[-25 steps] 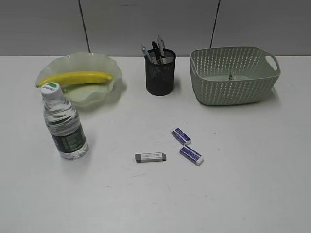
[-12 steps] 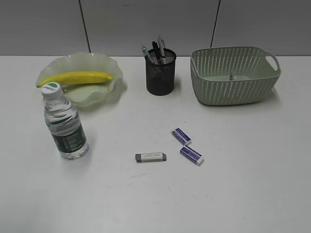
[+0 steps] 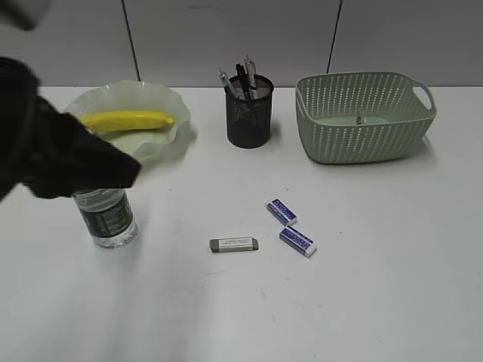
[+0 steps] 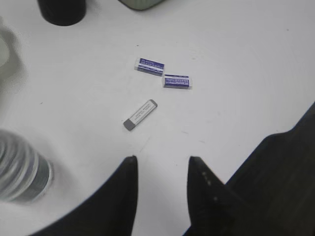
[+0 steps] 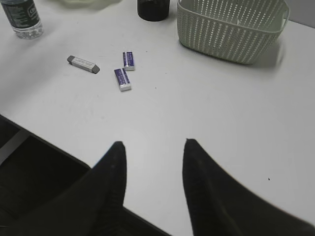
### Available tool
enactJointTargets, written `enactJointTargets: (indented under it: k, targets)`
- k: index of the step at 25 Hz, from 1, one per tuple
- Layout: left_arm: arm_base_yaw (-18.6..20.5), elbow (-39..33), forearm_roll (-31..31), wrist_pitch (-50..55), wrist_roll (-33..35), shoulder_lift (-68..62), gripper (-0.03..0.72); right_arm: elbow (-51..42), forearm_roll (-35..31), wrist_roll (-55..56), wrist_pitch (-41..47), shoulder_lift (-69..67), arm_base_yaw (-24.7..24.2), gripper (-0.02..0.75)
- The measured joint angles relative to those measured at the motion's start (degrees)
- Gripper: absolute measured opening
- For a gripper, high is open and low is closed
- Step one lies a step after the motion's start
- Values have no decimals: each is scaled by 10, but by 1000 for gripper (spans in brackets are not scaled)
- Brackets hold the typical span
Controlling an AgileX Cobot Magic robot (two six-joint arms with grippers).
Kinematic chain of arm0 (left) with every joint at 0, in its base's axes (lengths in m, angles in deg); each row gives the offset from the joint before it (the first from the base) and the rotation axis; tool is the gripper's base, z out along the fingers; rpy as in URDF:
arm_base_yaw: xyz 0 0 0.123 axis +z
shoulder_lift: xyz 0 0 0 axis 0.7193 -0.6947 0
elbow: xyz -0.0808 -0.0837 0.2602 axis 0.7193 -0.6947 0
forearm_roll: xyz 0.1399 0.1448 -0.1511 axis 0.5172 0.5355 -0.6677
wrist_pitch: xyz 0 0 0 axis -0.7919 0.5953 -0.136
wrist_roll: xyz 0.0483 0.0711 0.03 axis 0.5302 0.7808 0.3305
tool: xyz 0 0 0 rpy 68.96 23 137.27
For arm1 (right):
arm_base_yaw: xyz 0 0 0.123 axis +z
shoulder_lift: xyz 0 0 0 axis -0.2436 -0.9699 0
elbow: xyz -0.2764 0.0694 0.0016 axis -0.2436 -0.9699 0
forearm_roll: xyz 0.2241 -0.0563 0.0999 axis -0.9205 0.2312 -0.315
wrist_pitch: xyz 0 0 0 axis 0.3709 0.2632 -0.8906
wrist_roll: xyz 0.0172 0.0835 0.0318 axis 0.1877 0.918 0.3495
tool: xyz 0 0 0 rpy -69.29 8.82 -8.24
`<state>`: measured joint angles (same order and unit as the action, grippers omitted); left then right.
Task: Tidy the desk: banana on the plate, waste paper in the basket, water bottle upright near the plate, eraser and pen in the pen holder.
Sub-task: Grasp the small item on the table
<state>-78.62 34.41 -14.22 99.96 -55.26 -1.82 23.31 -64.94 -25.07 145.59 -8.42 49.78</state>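
So the white desk (image 3: 362, 286) takes up pretty much everything. On the left of the exterior view there's a big blurry black arm (image 3: 53, 154) cutting in front of the bottle and the plate's left edge.

Sage-green basket (image 3: 362, 117) sits at the back right, upright. There's some small thing inside on its floor, too tiny to tell what it is.

The pale green ruffled plate (image 3: 162, 102) is back left, and the banana (image 3: 128, 119) is lying on it. The water bottle (image 3: 106, 219) is standing upright in front of the plate, top half hidden behind the arm.

Black mesh pen holder (image 3: 249, 113) is between plate and basket, with a few pens (image 3: 243, 75) poking out of it.

Mid-desk there are three loose erasers: a grey eraser (image 3: 234, 243) lying flat, and two blue-and-white erasers (image 3: 281, 211) just to its right, close together, all well apart from the holder.

Left end effector (image 4: 160, 189) hangs over bare desk with its fingers spread and nothing between them, with the grey eraser ahead of it. Right end effector (image 5: 153, 169) is the same deal: fingers apart, empty, above the near edge of the desk, well short of the erasers.
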Motion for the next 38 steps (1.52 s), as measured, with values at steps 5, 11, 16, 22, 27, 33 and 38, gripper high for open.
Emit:
enactJointTargets:
  k: [5,11,16,22,27,33,38]
  targets:
    - [-43,87,6,1,67,-165,256,0,-1,0,0,0,0,318]
    - [-70,180,88,39,76,-322,258,0,-1,0,0,0,0,318]
    - [-83,253,132,72,134,-411,289,0,-1,0,0,0,0,318]
    - [-83,316,137,85,192,-483,361,0,-1,0,0,0,0,318]
    - [-83,356,138,111,219,-546,365,0,-1,0,0,0,0,318]
    - [-83,384,140,117,222,-594,366,0,-1,0,0,0,0,318]
    - [-83,388,140,119,223,-623,367,0,-1,0,-1,0,0,318]
